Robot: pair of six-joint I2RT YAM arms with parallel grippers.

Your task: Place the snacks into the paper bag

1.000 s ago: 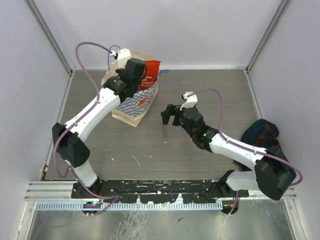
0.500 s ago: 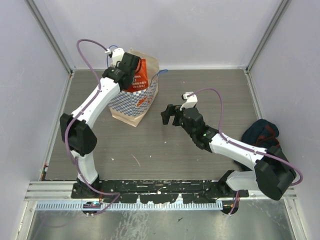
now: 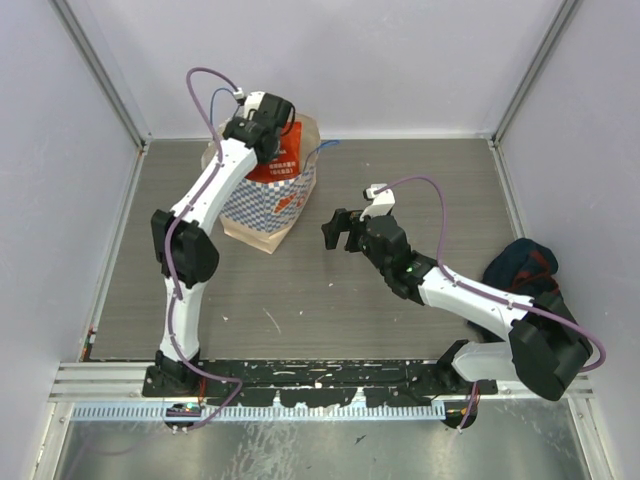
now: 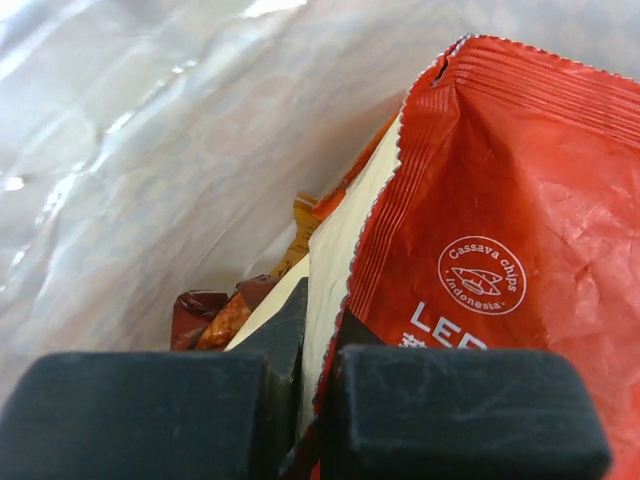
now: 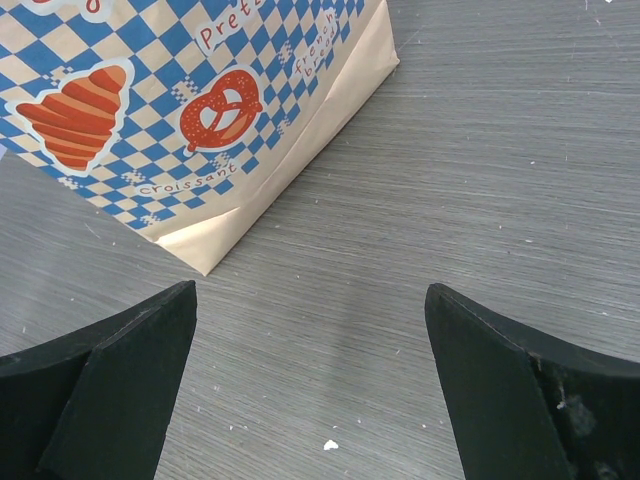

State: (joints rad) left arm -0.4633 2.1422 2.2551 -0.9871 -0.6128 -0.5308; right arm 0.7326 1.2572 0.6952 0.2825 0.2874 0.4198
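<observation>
The left jaws are clamped together on one edge of the red-orange pack (image 4: 500, 250), holding it inside the mouth of the paper bag (image 3: 268, 205), which stands on the far left part of the table (image 3: 420, 180). In the left wrist view the bag's pale inner wall surrounds the pack, and other snacks (image 4: 215, 312) lie deeper down, beneath it. The right jaws are wide apart and hold nothing. They hover low over the table, just right of the bag's checked band and not touching it. A dark cloth bag (image 3: 522, 262) lies well apart at the right edge.

The main risk is a release that comes too high. The pack is broad and stiff-looking, so it could wedge across the opening or lean on the rim rather than drop among the others. It could then slide out if the bag is nudged. Nothing steadies the bag — the right arm is clear of it. So the left wrist could snag the paper wall or a blue cord handle (image 3: 325, 146) on its way out and tip the bag over, spilling what is already inside.
</observation>
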